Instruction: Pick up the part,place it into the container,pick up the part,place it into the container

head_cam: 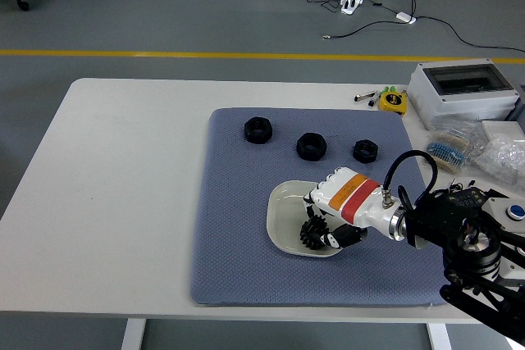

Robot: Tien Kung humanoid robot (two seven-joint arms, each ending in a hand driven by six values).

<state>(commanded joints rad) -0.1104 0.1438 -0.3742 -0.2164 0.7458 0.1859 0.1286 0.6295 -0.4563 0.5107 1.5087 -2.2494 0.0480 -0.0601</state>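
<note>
White table point(131, 194) bears blue mat point(238, 227) (grey box point(463, 92) beside).

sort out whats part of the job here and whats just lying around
Part of the job:
- three black nuts in a row
- black gear in the white dish
- right hand over the dish
- blue mat

Lying about:
- grey box
- tape measure
- plastic bags
</note>
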